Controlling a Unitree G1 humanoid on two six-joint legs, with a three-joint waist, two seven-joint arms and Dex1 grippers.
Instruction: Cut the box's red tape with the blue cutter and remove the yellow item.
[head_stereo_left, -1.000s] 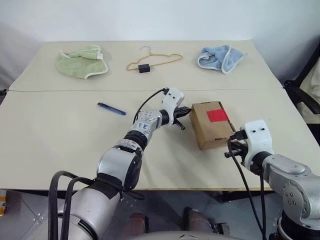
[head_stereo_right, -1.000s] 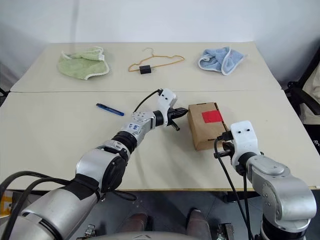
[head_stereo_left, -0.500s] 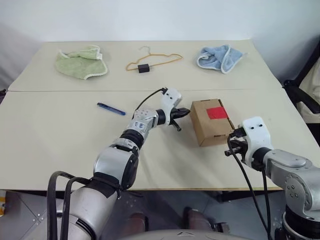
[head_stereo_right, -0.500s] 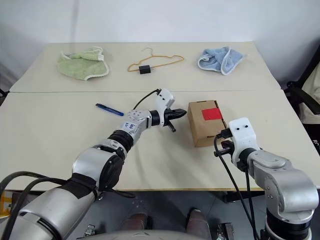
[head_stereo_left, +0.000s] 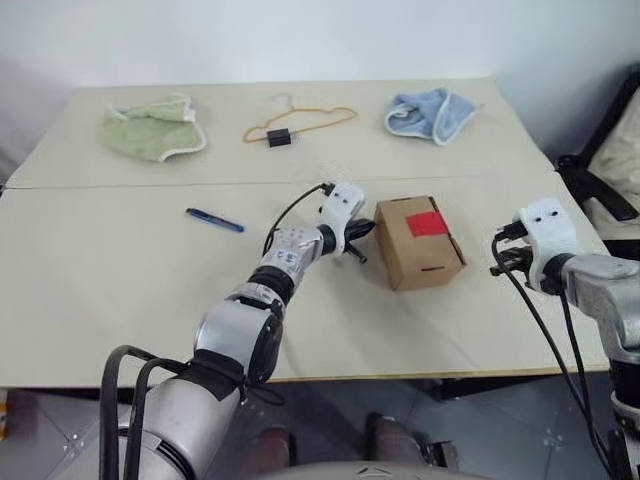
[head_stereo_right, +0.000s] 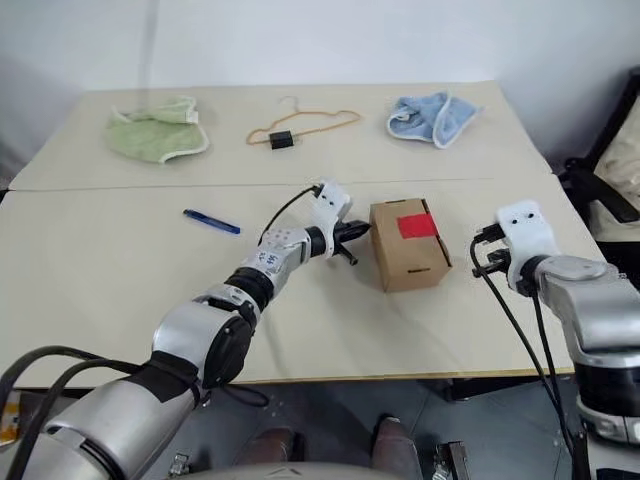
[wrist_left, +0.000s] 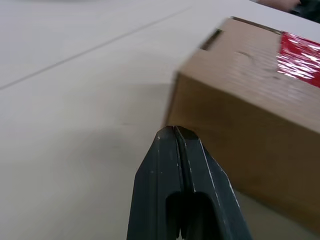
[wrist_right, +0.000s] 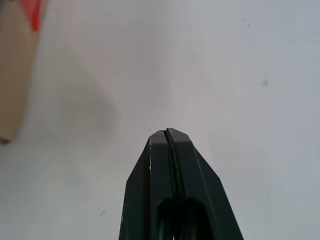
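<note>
The brown box (head_stereo_left: 402, 255) stands right of the table's middle, its flaps closed under the red tape (head_stereo_left: 425, 223). My left gripper (wrist_left: 174, 131) is shut and empty, its tips just short of the box's left side (wrist_left: 240, 125); whether they touch it I cannot tell. The blue cutter (head_stereo_left: 214, 220) lies loose on the table, well left of that arm. My right gripper (wrist_right: 167, 134) is shut and empty above bare table, off to the right of the box (wrist_right: 12, 75). The yellow item is hidden.
Along the table's far edge lie a pale green cloth (head_stereo_left: 152, 132), an orange wire hanger (head_stereo_left: 310, 115) with a black clip (head_stereo_left: 277, 137), and a blue cloth (head_stereo_left: 430, 112). A dark chair (head_stereo_left: 600, 190) stands past the right edge. A seam (head_stereo_left: 120, 186) crosses the tabletop.
My right arm has swung out to the right, away from the box's near right corner. The left gripper has stayed by the box's left side. The camera has shifted a little.
</note>
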